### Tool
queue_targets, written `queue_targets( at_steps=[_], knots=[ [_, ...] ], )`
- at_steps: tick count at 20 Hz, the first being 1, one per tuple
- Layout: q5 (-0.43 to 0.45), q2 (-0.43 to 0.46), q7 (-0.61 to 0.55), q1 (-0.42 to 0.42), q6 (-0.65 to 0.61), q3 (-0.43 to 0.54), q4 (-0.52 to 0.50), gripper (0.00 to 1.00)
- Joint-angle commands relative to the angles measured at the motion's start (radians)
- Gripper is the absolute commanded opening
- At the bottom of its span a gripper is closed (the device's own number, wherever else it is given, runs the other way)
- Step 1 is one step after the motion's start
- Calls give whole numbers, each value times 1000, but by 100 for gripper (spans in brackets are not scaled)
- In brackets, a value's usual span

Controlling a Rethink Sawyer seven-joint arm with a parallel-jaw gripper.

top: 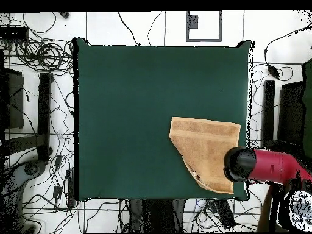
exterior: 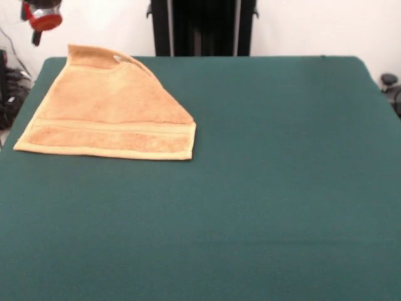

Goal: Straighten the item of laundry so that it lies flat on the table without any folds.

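While the towel (exterior: 113, 113) sits at upper left of the front frame on the green surface (exterior: 263, 188), one corner is folded over diagonally, white tag (exterior: 117, 59) showing; arm (top: 268, 166) overlaps its right edge in overhead; hand (exterior: 41, 15) at top left, can't tell open or closed.

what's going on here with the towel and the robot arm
A tan towel lies on the green table near one corner, and it is not flat yet: one corner is folded over, leaving a slanted edge instead of a full rectangle. The red and black robot arm hangs over the table's edge right by the towel. Nothing seems to be holding the towel at this moment, and the gripper itself is up above the table, so the straightening is not done.
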State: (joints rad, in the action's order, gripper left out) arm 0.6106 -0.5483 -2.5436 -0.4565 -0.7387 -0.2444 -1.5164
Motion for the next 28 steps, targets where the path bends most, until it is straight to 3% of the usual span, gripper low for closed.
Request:
queue_targets(
  at_steps=[1, 9, 15, 18, 23, 28],
  knots=[
    [60, 26, 368, -98, 192, 301, 21, 100],
    [166, 150, 402, -260, 391, 436, 35, 100],
    [272, 256, 315, -321, 520, 481, 59, 100],
    [279, 294, 190, -278, 566, 439, 64, 100],
    [205, 352, -124, -51, 690, 203, 83, 100],
    [63, 380, -222, 49, 711, 108, 60, 100]
  ],
)
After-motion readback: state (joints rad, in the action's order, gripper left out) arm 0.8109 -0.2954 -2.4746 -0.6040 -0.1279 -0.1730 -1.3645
